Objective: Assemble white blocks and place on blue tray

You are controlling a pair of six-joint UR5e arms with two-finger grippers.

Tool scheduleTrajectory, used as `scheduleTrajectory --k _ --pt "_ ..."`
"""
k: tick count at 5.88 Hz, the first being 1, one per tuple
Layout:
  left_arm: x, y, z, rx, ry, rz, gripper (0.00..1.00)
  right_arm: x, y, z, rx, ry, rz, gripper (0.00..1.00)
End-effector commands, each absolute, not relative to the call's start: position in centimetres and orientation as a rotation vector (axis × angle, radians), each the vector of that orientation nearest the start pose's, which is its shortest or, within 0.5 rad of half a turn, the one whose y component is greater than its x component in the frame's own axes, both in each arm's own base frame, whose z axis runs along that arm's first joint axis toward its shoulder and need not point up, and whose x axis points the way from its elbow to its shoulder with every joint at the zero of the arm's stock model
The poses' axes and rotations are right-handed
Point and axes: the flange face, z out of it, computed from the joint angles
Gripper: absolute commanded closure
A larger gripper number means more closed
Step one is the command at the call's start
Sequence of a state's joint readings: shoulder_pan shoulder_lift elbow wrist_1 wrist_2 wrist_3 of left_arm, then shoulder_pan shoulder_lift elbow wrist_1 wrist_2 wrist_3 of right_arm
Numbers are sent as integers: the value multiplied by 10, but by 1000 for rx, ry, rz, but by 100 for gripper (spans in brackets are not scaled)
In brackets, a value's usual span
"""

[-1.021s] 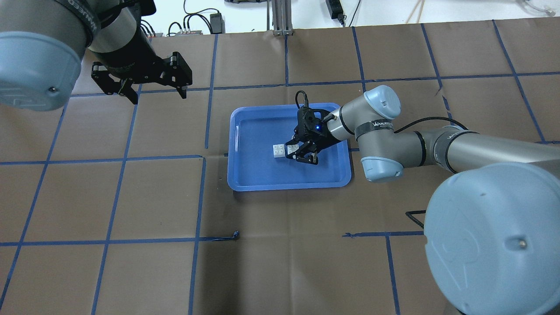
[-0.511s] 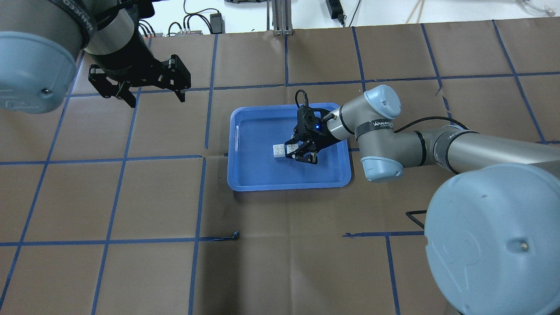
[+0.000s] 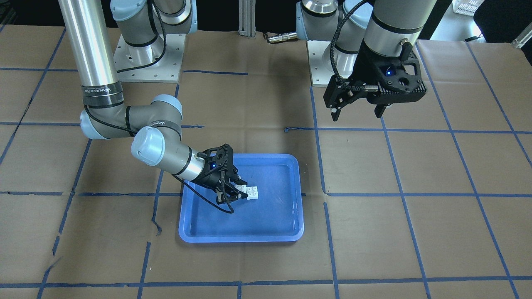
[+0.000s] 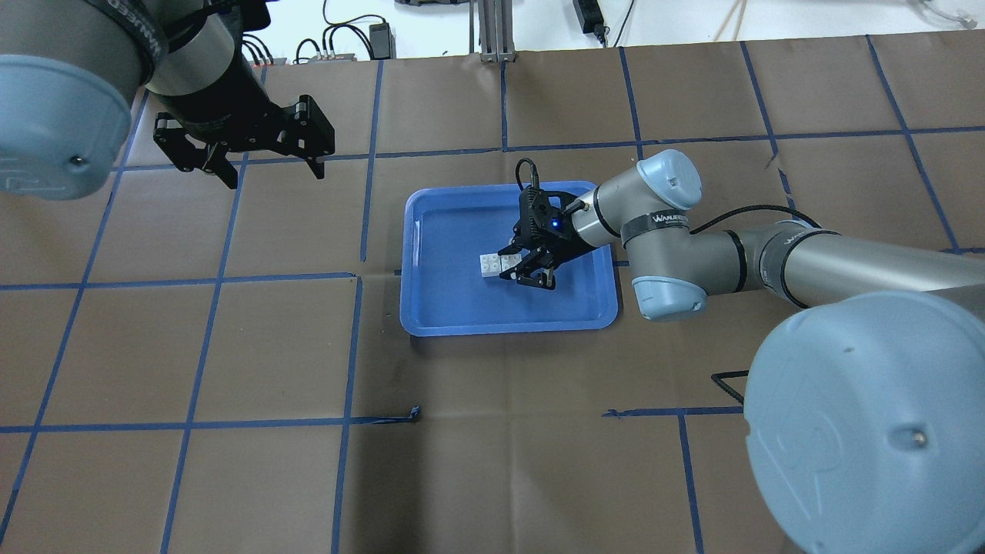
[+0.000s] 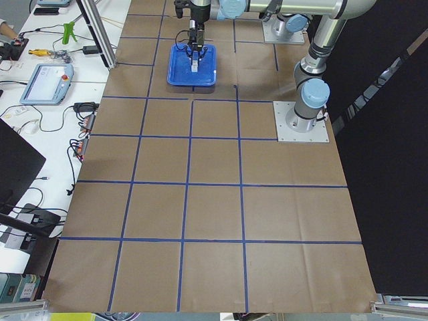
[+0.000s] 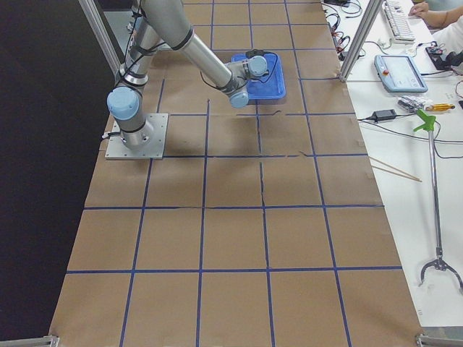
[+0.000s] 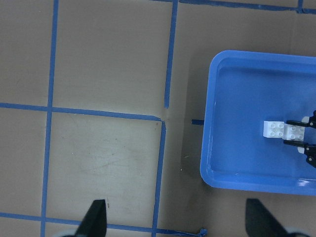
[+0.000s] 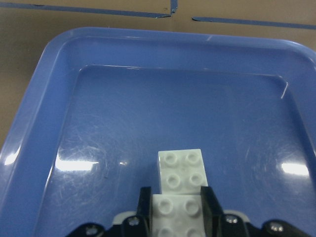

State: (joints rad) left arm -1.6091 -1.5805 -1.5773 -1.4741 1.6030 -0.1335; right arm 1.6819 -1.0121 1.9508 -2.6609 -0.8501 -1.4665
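1. The table (image 4: pixel 539 462) is covered edge to edge in brown paper; blue tape lines (image 4: pixel 185 422) divide it into large squares; the paper shows creases, and a small tear (image 3: pixel 156 226) near the tray's corner.
2. The blue tray (image 4: pixel 508 327) lies flat near the middle of the table, its long sides parallel to the tape lines.
3. The white blocks (image 4: pixel 490 264), two studded bricks joined in a step, sit inside the tray on its flat bottom, about central and clear of every rim.
4. The right gripper (image 4: pixel 525 268) reaches low into the tray at a slant; its fingers (image 8: pixel 211 207) are clamped on the sides of the nearer brick, while the farther brick juts out in front of them.
5. The left gripper (image 4: pixel 275 173) hangs above bare paper, well apart from the tray; its jaws stand wide apart with nothing between them.
6. Each arm rises from a grey mounting plate (image 5: pixel 301 122) bolted through the paper.
7. Beyond the table's far side runs a white bench with cables, a teach pendant (image 6: pixel 401 72) and a green-handled grabber (image 6: pixel 434 181); aluminium posts stand at its edge; the area behind the robot is dark.
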Motion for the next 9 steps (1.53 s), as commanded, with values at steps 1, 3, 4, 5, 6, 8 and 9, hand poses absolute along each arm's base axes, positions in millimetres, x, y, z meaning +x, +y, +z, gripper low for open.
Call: scheduleTrajectory --k 1,3,4,5,6,8,9 --pt "-149 -498 490 -152 3110 -128 1 265 -540 147 -1879 1750 -756 69" --pt "-148 -498 490 -152 3108 -128 1 265 -543 147 -1879 1749 -762 69" --pt "-148 -498 490 -152 3108 -128 1 265 -548 151 -1867 1765 -767 69" --pt "-148 -498 489 -152 3108 -126 1 266 -548 151 -1866 1766 -768 69" --pt "-148 -498 489 -152 3108 -126 1 265 -548 150 -1864 1766 -765 69" --pt "-149 -498 490 -150 3109 -128 1 265 -547 148 -1862 1767 -760 69" --pt "-149 -498 489 -150 3109 -126 1 265 -547 148 -1863 1769 -756 69"
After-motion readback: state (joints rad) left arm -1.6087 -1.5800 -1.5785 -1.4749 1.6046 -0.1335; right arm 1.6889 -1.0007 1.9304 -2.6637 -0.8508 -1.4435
